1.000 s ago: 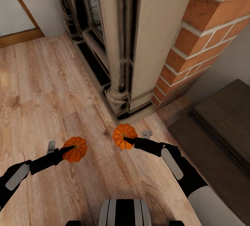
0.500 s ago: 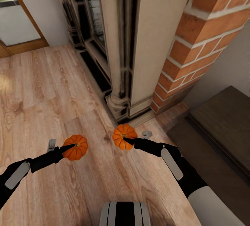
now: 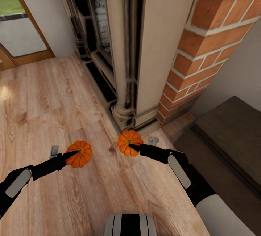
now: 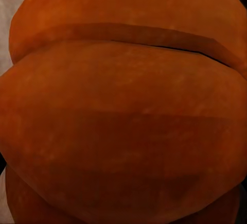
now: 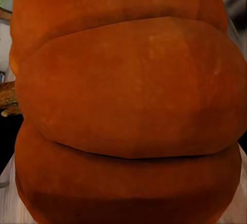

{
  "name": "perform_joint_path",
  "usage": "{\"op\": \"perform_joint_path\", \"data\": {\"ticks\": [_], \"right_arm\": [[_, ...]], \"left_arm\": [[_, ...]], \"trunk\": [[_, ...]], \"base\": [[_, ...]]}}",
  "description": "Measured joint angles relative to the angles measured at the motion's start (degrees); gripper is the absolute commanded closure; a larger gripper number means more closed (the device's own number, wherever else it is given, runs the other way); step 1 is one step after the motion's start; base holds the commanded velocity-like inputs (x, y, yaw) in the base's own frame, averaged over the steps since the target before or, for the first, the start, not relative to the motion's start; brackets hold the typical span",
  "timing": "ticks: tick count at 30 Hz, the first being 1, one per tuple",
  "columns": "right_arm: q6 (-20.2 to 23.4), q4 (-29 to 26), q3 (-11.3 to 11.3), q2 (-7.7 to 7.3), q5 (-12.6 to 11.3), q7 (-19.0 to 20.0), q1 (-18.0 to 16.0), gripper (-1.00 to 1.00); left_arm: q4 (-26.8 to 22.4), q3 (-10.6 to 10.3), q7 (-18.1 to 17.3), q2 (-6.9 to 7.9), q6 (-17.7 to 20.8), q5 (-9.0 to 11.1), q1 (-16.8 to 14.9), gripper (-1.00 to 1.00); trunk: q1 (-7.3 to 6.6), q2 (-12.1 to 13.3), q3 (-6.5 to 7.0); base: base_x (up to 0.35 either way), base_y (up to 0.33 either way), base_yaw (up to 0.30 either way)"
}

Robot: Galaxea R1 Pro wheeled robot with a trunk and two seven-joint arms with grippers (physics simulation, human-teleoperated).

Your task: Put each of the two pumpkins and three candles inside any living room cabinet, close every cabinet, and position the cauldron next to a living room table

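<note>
Two small orange ribbed pumpkins hang above the wooden floor in the head view. My left gripper [image 3: 74,153] is shut on the left pumpkin [image 3: 81,154]. My right gripper [image 3: 131,144] is shut on the right pumpkin [image 3: 127,139]. Up close, the left pumpkin [image 4: 123,121] covers the left wrist view, and the right pumpkin [image 5: 128,110] does the same in the right wrist view. A dark-brown low cabinet [image 3: 232,127] shows at the right edge, its front appearing shut.
Straight ahead stands a cream and black fireplace surround [image 3: 123,47] with a red brick column [image 3: 206,40] to its right. A glass door [image 3: 18,33] with a wooden frame is at the far left. Wooden floor [image 3: 47,98] spreads to the left.
The whole head view has shifted: the fireplace and brick column sit lower, and more of the door shows. Both grippers keep their pumpkins in the same place.
</note>
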Motion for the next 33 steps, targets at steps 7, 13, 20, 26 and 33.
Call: {"op": "perform_joint_path", "data": {"ticks": [7, 13, 20, 26, 33], "right_arm": [[0.0, 0.1, 0.0, 0.06, 0.0, 0.0, 0.0, 1.0], [0.0, 0.5, 0.0, 0.06, 0.1, 0.0, 0.0, 1.0], [0.0, 0.5, 0.0, 0.06, 0.0, 0.0, 0.0, 1.0], [0.0, 0.5, 0.0, 0.05, 0.0, 0.0, 0.0, 1.0], [0.0, 0.5, 0.0, 0.03, 0.0, 0.1, 0.0, 1.0]], "left_arm": [[0.1, 0.1, 0.0, 0.03, 0.0, 0.0, 0.0, 1.0], [0.1, 0.1, 0.0, 0.08, 0.0, -0.2, 0.0, 1.0], [0.1, 0.2, 0.0, 0.09, 0.1, 0.0, 0.0, 1.0], [0.1, 0.2, 0.0, 0.09, 0.1, 0.0, 0.0, 1.0], [0.1, 0.2, 0.0, 0.09, 0.1, 0.0, 0.0, 1.0]], "trunk": [[-0.18, 0.1, 1.55], [-0.33, 0.2, 2.88], [-0.52, 0.3, 4.43], [-0.67, 0.3, 5.76], [-0.85, 0.4, 7.31]], "base": [[-0.148, 0.0, 0.0], [-0.252, 0.0, 0.0], [-0.018, 0.0, 0.0], [0.0, 0.0, 0.0], [0.0, 0.0, 0.0]]}}
